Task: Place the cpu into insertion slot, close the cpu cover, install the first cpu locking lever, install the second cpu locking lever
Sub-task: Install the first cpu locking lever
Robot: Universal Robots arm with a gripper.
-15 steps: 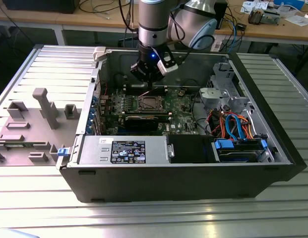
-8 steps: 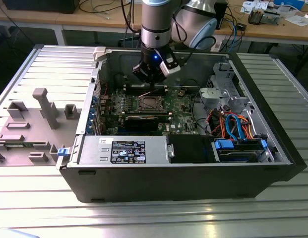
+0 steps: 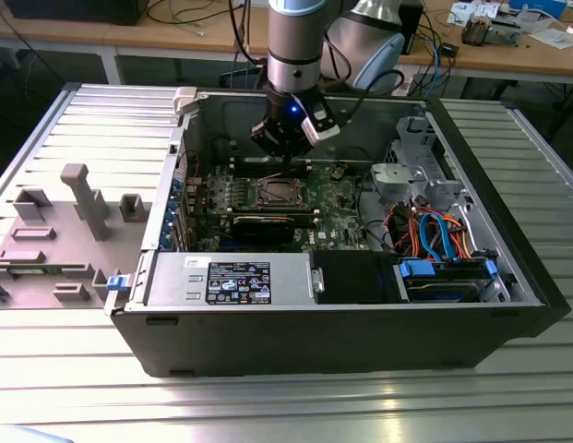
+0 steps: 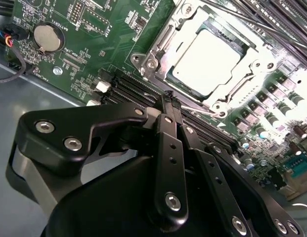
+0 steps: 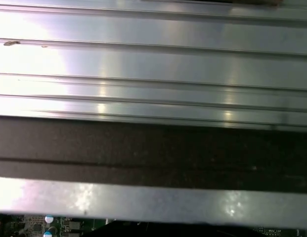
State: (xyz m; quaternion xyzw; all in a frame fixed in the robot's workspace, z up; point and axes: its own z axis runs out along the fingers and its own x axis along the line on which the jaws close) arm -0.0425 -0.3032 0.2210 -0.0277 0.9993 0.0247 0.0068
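You see the gripper [image 4: 170,98] with fingers pressed together, tips over the memory slots [image 4: 138,89] | beyond the slots: cpu [image 4: 207,61] seated in the socket, cpu cover [image 4: 168,39] closed around it | coin battery [image 4: 48,38] on the green board, well apart from the socket

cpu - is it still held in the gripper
No. In the second wrist view the cpu lies flat in the insertion slot on the motherboard, and the gripper beside it holds nothing between its closed fingers.

cpu [image 4: 206,60]: silver-grey square, flat in insertion slot [image 4: 241,81] | cpu cover [image 4: 165,47]: closed over it | second wrist view, upper right
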